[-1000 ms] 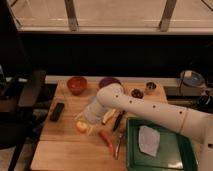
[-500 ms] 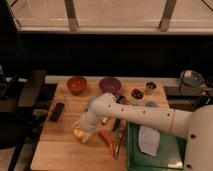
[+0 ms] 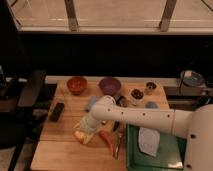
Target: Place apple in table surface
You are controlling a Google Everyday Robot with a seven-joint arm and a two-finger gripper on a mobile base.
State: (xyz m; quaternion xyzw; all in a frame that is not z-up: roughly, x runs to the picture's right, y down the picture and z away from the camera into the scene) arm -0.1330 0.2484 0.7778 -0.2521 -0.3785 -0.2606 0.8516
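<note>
The apple (image 3: 81, 136) is a small yellow-orange fruit with a reddish blush, low over the light tan wooden table surface (image 3: 60, 150), left of centre near the front. My gripper (image 3: 84, 131) is at the end of the white arm (image 3: 135, 117) that reaches in from the right, and it sits right over the apple. The apple shows just under and left of the gripper. I cannot tell whether it rests on the wood or is still held.
A long orange-red carrot (image 3: 106, 142) lies just right of the apple. A green tray (image 3: 155, 150) with a white cloth (image 3: 148, 140) is at the front right. An orange bowl (image 3: 76, 84) and a purple bowl (image 3: 109, 85) stand at the back. A black object (image 3: 57, 111) lies at the left.
The arm has lowered toward the table, carrying the apple down with it.
</note>
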